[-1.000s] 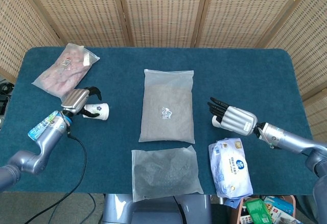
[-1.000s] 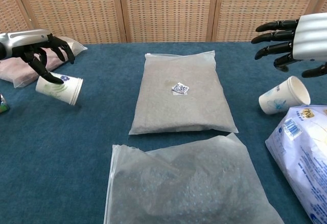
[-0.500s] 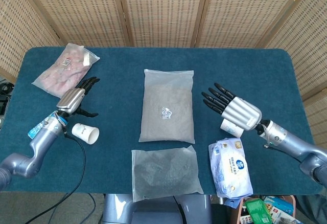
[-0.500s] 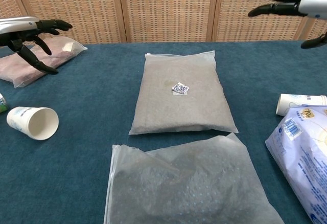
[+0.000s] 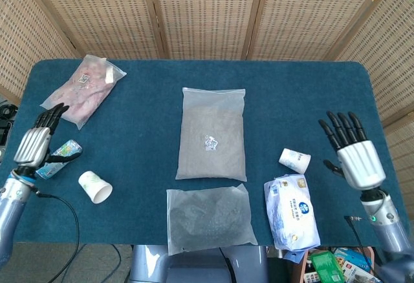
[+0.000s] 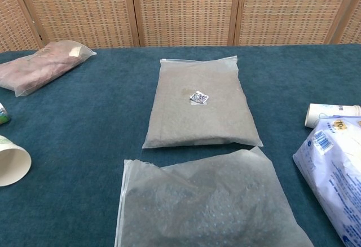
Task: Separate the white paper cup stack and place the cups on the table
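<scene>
Two white paper cups lie on their sides on the blue table, far apart. One cup rests near the front left edge. The other cup lies at the right, just behind a wipes pack. My left hand hovers at the table's left edge with fingers spread and empty. Just inside the right edge, my right hand is also open and holds nothing. Neither hand shows in the chest view.
A grey bag lies mid-table, with a darker clear bag at the front edge. A pink-filled bag sits back left. A blue-white wipes pack lies front right. A small blue packet rests beside my left hand.
Both hands have pulled away outward to the table's sides and left the chest view. The left cup rolled farther toward the front left; the right cup lies still.
</scene>
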`<act>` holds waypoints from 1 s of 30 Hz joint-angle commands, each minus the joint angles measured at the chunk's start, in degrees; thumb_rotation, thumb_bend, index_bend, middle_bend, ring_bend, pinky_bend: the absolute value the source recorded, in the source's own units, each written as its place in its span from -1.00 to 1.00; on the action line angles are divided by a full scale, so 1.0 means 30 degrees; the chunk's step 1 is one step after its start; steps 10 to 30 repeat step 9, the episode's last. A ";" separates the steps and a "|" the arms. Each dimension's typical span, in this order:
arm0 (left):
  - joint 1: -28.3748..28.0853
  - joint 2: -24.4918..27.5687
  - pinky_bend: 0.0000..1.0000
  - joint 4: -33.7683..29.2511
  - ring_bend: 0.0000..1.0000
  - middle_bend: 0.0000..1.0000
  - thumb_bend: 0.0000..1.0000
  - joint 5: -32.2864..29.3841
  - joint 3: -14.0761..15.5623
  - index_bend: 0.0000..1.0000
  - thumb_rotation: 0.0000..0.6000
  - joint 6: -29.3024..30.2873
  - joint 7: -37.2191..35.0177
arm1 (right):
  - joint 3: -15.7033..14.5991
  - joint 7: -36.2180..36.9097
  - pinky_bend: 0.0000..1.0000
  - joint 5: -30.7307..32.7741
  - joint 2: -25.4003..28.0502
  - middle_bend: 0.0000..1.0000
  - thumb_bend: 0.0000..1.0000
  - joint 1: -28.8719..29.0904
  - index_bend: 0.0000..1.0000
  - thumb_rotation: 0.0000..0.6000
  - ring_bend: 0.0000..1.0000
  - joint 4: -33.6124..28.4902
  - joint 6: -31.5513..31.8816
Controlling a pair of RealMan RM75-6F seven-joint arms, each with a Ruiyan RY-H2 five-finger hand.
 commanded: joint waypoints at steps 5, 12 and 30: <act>0.2726 0.0931 -1.00 -0.2114 -1.00 -1.00 -0.80 0.0349 0.1161 -1.00 1.00 0.3488 0.2773 | -0.0549 -0.0387 -1.00 0.2327 0.1019 -1.00 -1.00 -0.3469 -1.00 1.00 -1.00 -0.4098 0.0623; 0.3067 0.1035 -1.00 -0.2545 -1.00 -1.00 -0.80 0.0688 0.1444 -1.00 1.00 0.3884 0.3391 | -0.0595 -0.0699 -1.00 0.2088 0.1169 -1.00 -1.00 -0.3951 -1.00 1.00 -1.00 -0.4661 0.0940; 0.3067 0.1035 -1.00 -0.2545 -1.00 -1.00 -0.80 0.0688 0.1444 -1.00 1.00 0.3884 0.3391 | -0.0595 -0.0699 -1.00 0.2088 0.1169 -1.00 -1.00 -0.3951 -1.00 1.00 -1.00 -0.4661 0.0940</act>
